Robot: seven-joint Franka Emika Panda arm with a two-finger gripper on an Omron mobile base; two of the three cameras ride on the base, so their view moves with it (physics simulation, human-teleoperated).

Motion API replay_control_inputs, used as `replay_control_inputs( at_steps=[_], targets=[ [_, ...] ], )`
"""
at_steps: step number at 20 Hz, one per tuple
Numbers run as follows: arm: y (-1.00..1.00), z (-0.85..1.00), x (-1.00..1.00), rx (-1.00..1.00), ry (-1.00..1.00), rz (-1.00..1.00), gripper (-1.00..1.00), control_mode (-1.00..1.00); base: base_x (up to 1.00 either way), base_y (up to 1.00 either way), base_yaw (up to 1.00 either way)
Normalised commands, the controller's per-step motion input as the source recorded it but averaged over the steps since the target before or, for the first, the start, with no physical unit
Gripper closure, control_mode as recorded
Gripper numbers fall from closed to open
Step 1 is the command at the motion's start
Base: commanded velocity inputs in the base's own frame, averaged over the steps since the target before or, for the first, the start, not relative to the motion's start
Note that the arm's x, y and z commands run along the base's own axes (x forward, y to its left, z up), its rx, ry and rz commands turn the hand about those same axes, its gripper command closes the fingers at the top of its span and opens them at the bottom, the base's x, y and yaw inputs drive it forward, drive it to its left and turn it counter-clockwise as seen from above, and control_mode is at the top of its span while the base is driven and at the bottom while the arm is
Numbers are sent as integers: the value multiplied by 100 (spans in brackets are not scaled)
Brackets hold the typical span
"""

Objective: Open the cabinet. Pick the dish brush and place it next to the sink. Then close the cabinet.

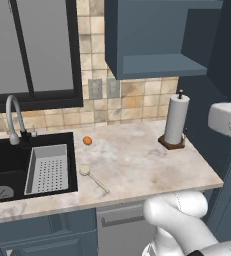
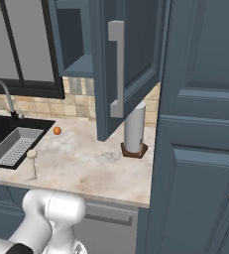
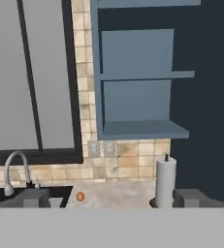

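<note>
Beside the sink (image 1: pixel 7 165) we see the dish brush (image 1: pixel 85 171) lying on the counter (image 1: pixel 137 165); the cabinet (image 2: pixel 131 64) door hangs open, our gripper (image 3: pixel 111 197) spread wide, holding nothing.

Pale marbled counter (image 1: pixel 137 165) runs from black sink (image 1: pixel 7 155) at left end to right edge beside tall blue-grey panel. Dish brush (image 1: pixel 89 175) lies flat near front edge, just beside sink's right rim; cream head toward sink, tan handle angled toward front edge. Small orange ball (image 1: pixel 87 141) sits farther back, near sink's back right corner. Paper towel roll (image 1: pixel 176 121) stands upright on dark square base at back right corner. 3 things in all, well apart.
</note>
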Motion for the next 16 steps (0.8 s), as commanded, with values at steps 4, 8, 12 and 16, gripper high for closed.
replay_control_inputs(
  at_steps=[4,8,12,16],
  targets=[
    [-32,23,-6,0,-20,0,-100,-100,0,0,0],
    [-33,12,0,1,-25,0,-100,-100,0,0,0],
    [-40,0,0,0,-19,0,-100,-100,0,0,0],
    [-43,0,0,0,-12,0,-100,-100,0,0,0]
  ],
)
